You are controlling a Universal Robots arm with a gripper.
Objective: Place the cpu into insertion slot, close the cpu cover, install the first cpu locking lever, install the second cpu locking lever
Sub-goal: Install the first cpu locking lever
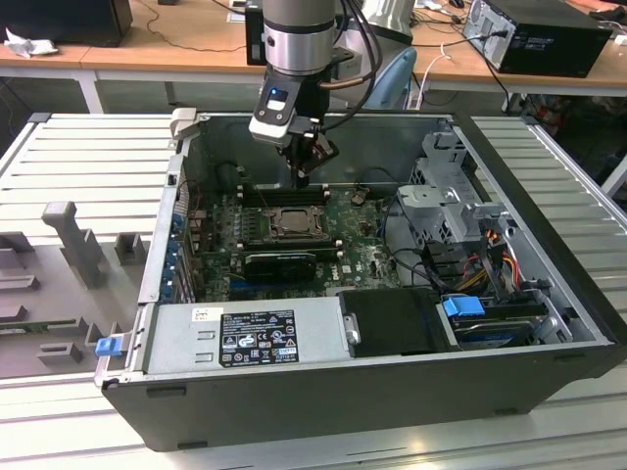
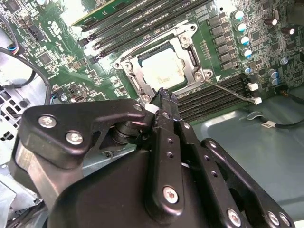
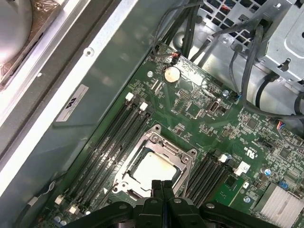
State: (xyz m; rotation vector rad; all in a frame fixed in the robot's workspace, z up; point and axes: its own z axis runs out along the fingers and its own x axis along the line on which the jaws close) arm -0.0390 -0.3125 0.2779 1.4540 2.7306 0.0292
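Note:
The cpu [image 2: 164,66] lies flat in the insertion slot [image 1: 287,223] on the green motherboard, its pale metal face up. The silvery cpu cover [image 2: 134,76] lies down around it as a frame, and the chip [image 3: 152,166] shows through its window. A thin wire locking lever [image 2: 230,89] runs along one side of the socket, out over the memory slots. My gripper [image 2: 161,95] hangs just above the socket's edge, its two black fingers pressed together with nothing between them. In the exterior view the gripper [image 1: 306,174] is inside the open computer case, above and slightly behind the socket.
Black memory slots [image 3: 114,137] flank the socket on both sides. A black card [image 1: 279,262] sits in front of it. Drive cages and cable bundles [image 1: 460,211] fill the exterior view's right side of the case. A power supply [image 1: 245,338] lies along the front.

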